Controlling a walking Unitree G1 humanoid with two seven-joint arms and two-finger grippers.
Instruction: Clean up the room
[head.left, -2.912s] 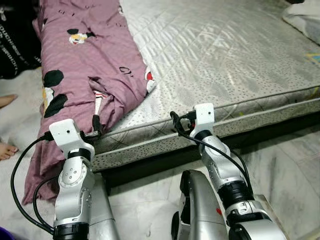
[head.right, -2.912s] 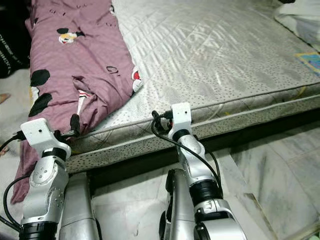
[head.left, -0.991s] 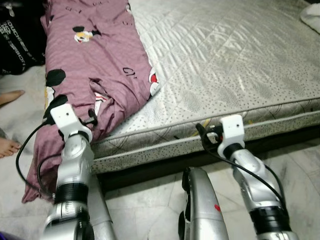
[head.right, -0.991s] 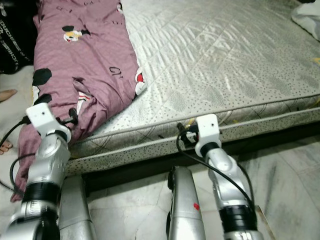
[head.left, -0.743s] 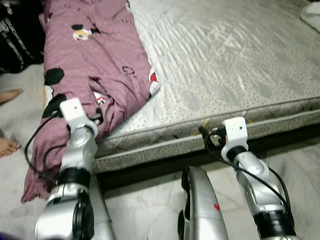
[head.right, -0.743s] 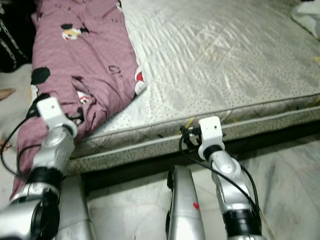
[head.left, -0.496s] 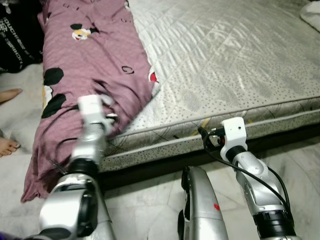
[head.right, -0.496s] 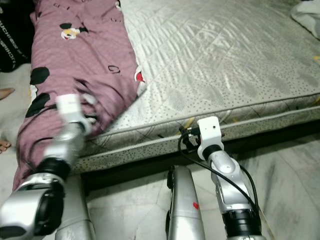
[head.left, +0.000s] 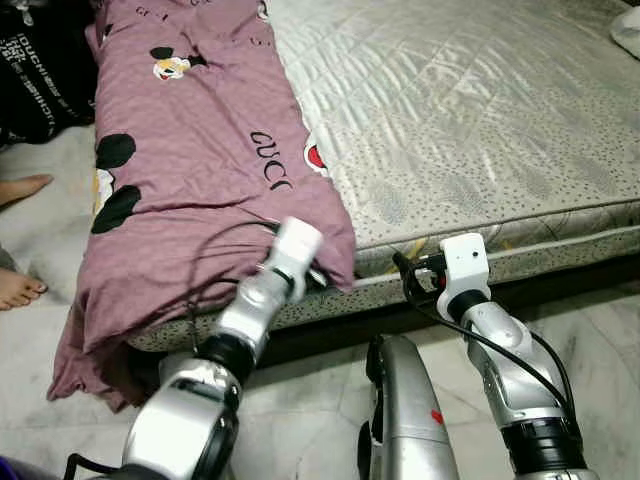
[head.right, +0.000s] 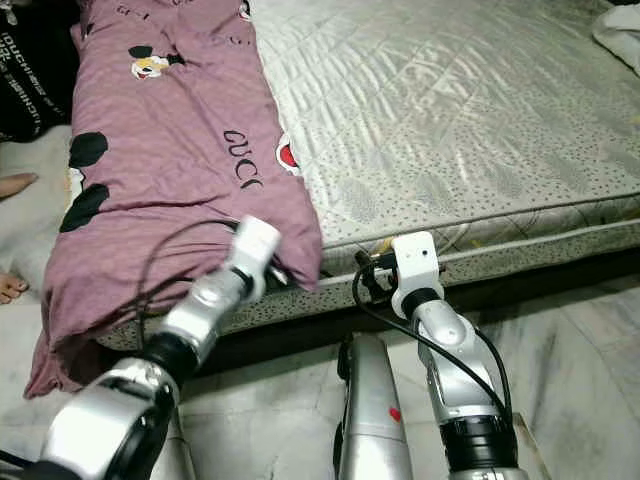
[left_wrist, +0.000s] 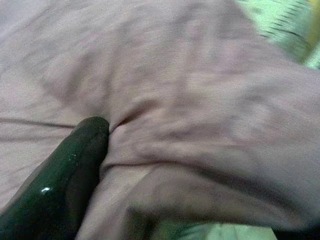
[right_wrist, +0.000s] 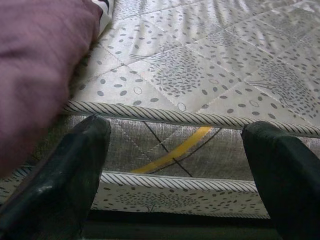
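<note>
A purple sheet (head.left: 190, 170) with cartoon mouse prints lies along the left side of the grey quilted mattress (head.left: 480, 110) and hangs over its front edge. My left gripper (head.left: 322, 277) is at that front edge, shut on the sheet's lower corner, its tips hidden under the cloth. In the left wrist view one black finger (left_wrist: 62, 182) presses into bunched purple cloth (left_wrist: 190, 115). My right gripper (right_wrist: 175, 170) stands open just in front of the mattress's side, right of the sheet's corner, with nothing between its fingers (right_wrist: 70, 170).
A person's bare feet (head.left: 18, 288) rest on the floor at the left, beside dark fabric (head.left: 40, 70) with white lettering. White cloth (head.left: 628, 25) lies at the mattress's far right corner. Pale marble floor (head.left: 590, 320) runs in front of the bed.
My left gripper has swung right along the mattress's front edge, dragging the sheet's corner with it; the sheet now lies flatter and wider. The right arm has barely moved in the last second.
</note>
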